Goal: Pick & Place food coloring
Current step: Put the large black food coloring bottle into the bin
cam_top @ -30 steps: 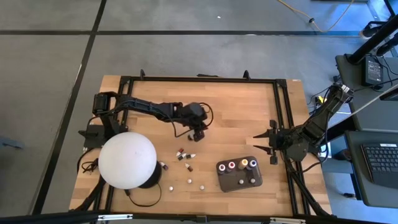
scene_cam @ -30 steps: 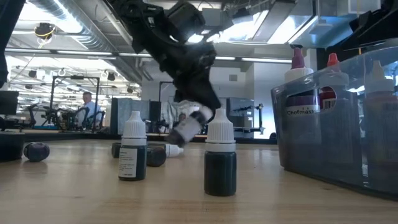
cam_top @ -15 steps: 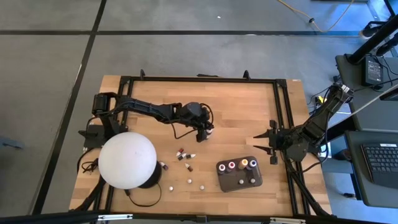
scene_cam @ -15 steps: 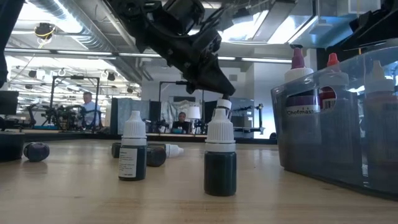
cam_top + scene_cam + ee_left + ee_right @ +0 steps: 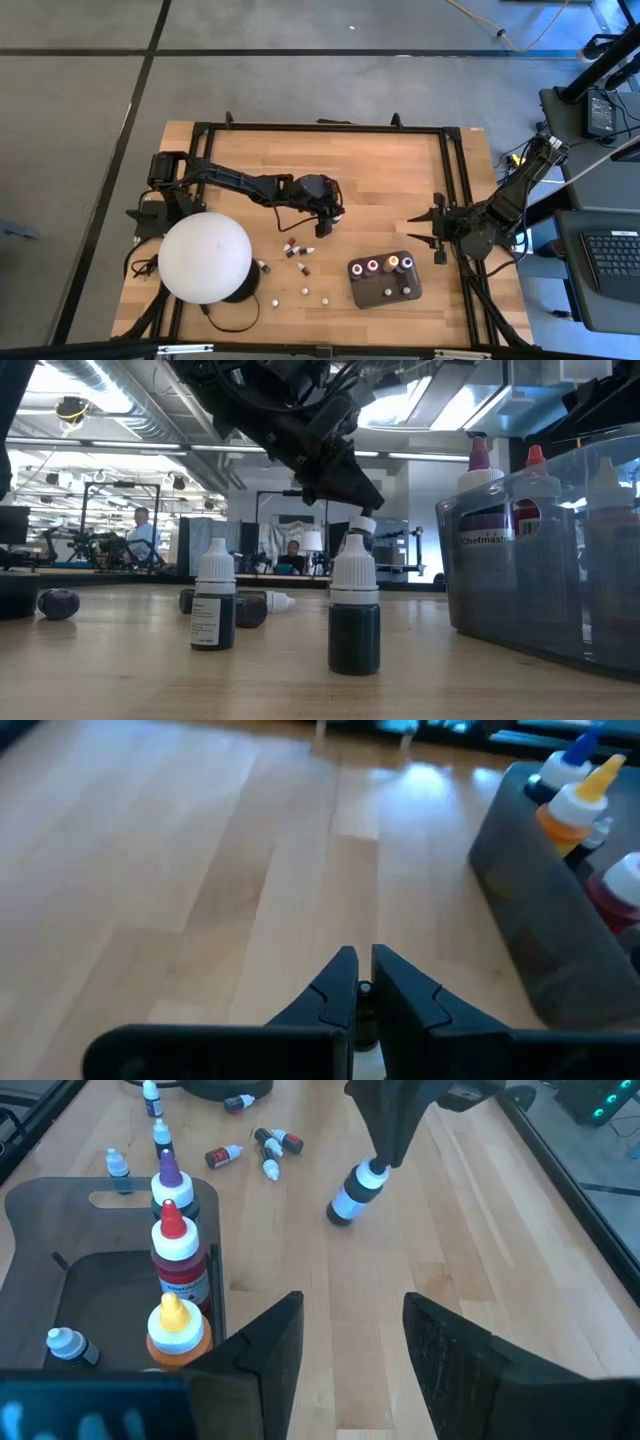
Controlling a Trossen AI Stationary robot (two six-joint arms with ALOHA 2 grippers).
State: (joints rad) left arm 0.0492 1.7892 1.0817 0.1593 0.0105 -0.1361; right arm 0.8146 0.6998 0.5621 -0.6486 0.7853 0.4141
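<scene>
Table [image 5: 380, 170]: a light wooden top inside a black frame, seen whole from above.
Dome [image 5: 205, 258]: a big white dome stood at the near left of the table, beside the left arm's base.
Left arm: it reached from the left edge to the middle of the table.
Tray [image 5: 384, 280]: a dark grey tray lay near the front right, with several bottles standing upright in it.
Right gripper [image 5: 420, 232]: it waited at the right edge of the table, its fingers apart and holding nothing.
Left gripper [image 5: 328, 222]: its fingers were closed on the cap of a held bottle [image 5: 355, 1193], which hung tilted above the wood, between the loose bottles and the tray.
Loose bottles [image 5: 295, 248]: a small cluster lay on the wood just in front of the left gripper, a few more stood nearer the front edge.
</scene>
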